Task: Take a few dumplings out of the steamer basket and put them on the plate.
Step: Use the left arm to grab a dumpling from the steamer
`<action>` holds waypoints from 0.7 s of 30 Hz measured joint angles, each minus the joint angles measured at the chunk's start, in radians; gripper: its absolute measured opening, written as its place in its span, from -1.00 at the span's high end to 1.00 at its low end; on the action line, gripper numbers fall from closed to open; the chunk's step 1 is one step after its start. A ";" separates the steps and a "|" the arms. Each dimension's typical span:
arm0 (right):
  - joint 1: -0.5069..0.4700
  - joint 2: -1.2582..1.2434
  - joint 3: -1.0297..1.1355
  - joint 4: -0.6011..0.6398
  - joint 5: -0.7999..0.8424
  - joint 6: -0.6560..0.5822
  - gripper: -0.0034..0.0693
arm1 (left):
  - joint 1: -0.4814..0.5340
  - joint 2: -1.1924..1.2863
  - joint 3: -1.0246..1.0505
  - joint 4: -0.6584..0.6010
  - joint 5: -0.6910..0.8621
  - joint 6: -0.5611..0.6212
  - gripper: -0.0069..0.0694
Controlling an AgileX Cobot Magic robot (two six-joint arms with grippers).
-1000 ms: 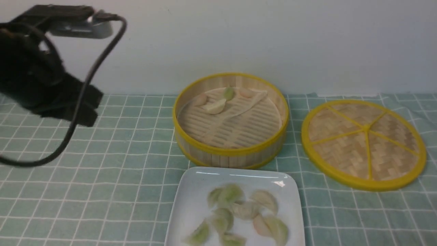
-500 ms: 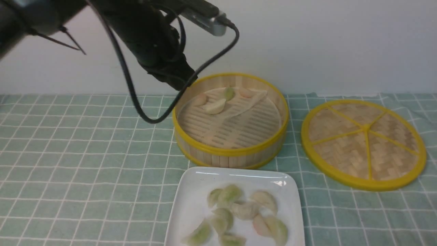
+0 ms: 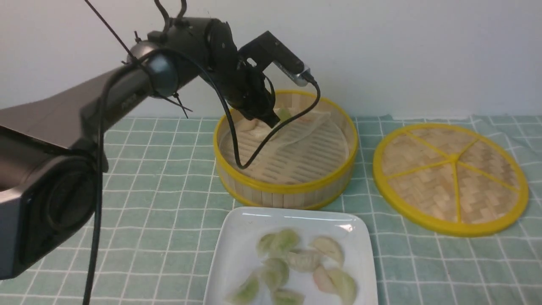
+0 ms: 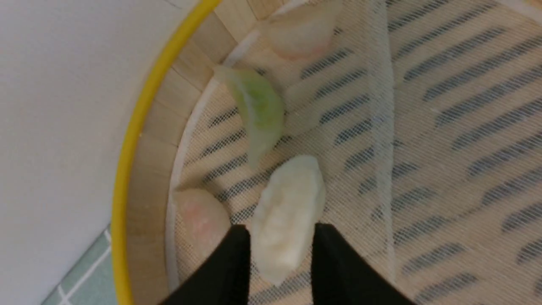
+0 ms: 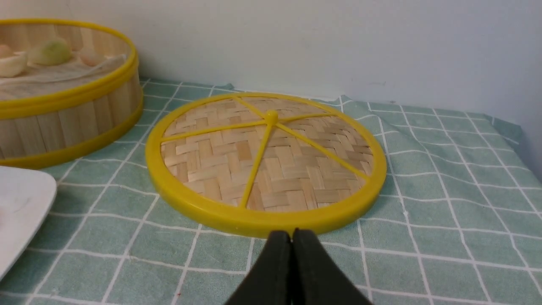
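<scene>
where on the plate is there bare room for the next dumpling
Bare room on the plate: the far strip along the rim facing the steamer basket, and the far-left corner between the left rim and the dumplings. The middle, right side and near edge are crowded.

The left gripper [image 4: 281, 232] is black; between its fingers [image 4: 228, 271], a pale white dumpling [image 4: 290, 203]; just past its tips, a light green dumpling [image 4: 260, 110]; beside one finger, a pinkish dumpling [image 4: 201, 218]; the steamer basket [image 4: 127, 161] has a yellow rim and pale slatted floor; ahead of the black right gripper [image 5: 292, 234], the lid [image 5: 266, 169] shows tan herringbone weave with yellow spokes; the cloth [image 5: 423, 169] is teal, gridded white; the plate [image 5: 21, 203] is glossy white.
</scene>
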 joint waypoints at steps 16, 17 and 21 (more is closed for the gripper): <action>0.000 0.000 0.000 0.000 0.000 0.000 0.95 | -0.013 0.125 -0.009 -0.015 -0.089 -0.014 -0.20; 0.000 0.000 0.000 0.000 0.000 0.000 0.95 | -0.014 0.124 -0.010 -0.015 -0.076 -0.020 -0.05; 0.000 0.000 0.000 0.000 0.000 0.000 0.95 | -0.022 0.082 -0.019 -0.001 0.071 -0.042 0.09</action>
